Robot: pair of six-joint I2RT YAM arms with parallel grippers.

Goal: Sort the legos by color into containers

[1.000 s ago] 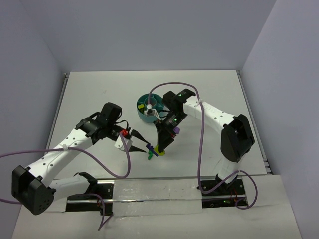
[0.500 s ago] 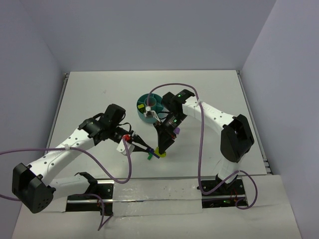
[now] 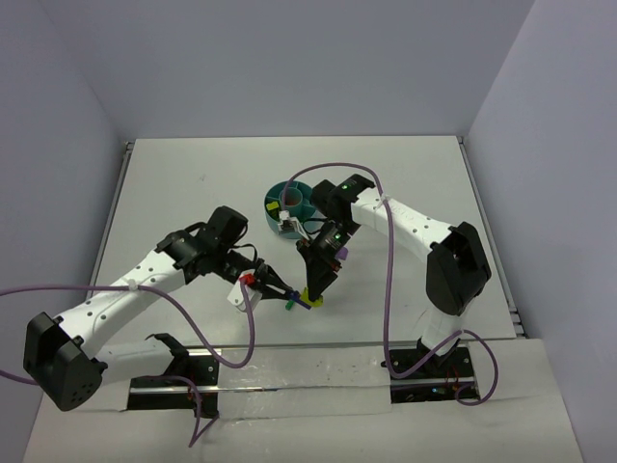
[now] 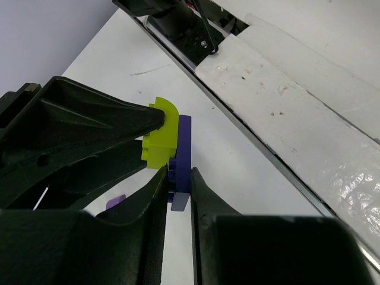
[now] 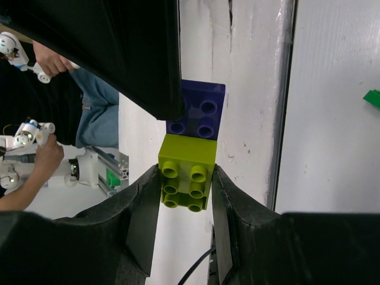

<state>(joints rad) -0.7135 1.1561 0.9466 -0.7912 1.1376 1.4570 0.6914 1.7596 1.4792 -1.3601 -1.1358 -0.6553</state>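
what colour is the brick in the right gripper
The brick is lime green; clearest in the right wrist view.

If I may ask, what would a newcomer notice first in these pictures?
The two arms meet tip to tip near the front middle of the table. The right gripper clamps a lime-green brick, and the left gripper clamps the purple brick joined to it. Just behind them sits the teal bowl, with some small pieces inside.
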